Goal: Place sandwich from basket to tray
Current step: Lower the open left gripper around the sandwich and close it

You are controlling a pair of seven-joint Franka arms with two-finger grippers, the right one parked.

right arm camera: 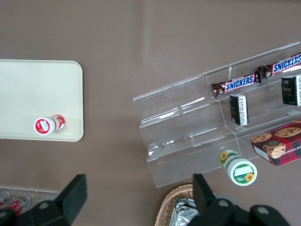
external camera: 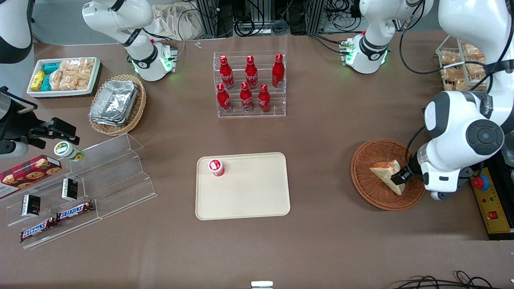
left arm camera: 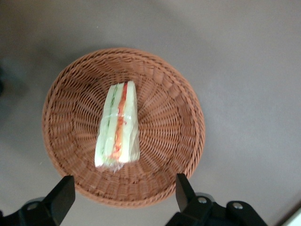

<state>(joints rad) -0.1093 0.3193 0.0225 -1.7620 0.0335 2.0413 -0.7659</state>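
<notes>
End effector [left arm camera: 122,197] hovering open above basket [left arm camera: 183,141], fingers spread, gripping nothing. Sandwich [left arm camera: 117,126] lying directly beneath, inside basket, not yet grasped. Tray [external camera: 249,200] well apart, awaiting it. Pickup, transfer and release all remaining.

Reddish-brown woven basket [left arm camera: 155,141], cream tray [external camera: 249,196]

Goods set out on the brown table

Six red bottles [external camera: 249,85] stand in a clear acrylic rack [external camera: 251,110]; a red-capped small cup [external camera: 216,167] sits nearer the camera.
</notes>
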